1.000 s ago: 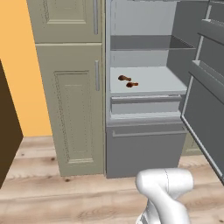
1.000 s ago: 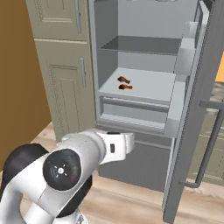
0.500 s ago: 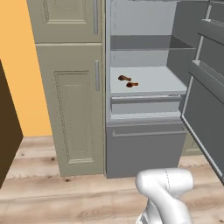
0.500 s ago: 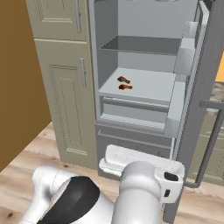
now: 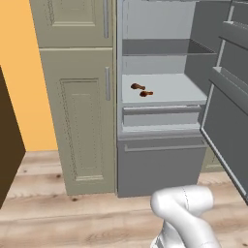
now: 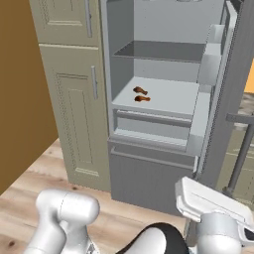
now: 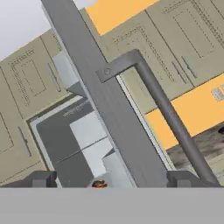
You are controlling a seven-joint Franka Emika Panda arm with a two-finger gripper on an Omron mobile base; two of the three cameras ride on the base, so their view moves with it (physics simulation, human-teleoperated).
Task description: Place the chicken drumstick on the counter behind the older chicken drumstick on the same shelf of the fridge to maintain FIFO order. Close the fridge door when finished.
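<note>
Surroundings: beige panelled cupboard doors [image 5: 80,111] are seen at the left of the fridge [image 5: 160,160], above a pale wood floor [image 5: 58,218]; an orange wall [image 5: 24,72] lies further left.
Fridge door: the fridge door [image 6: 238,99] is swung wide open at the right side, with its inner bins [image 6: 211,54] facing the compartment.
Shelf: two chicken drumsticks are seen on the pale shelf [image 5: 169,89], near its left edge; one chicken drumstick [image 5: 138,86] lies further back, the other drumstick [image 5: 146,93] just in front of it, close together. Which of them is the older one cannot be told.
Obstruction: nothing is seen between the drumsticks and the shelf's front edge; a darker upper shelf [image 5: 160,47] spans above them.
Gripper: the gripper [image 7: 111,180] is spread wide, its fingers [image 7: 41,179] set well apart, and nothing is held between them.
Hand view: the door's outer edge and its vertical bar handle [image 7: 170,118] are shown close ahead; a drumstick is glimpsed at the bottom.
Right base view: the handle is shown at the far right.
</note>
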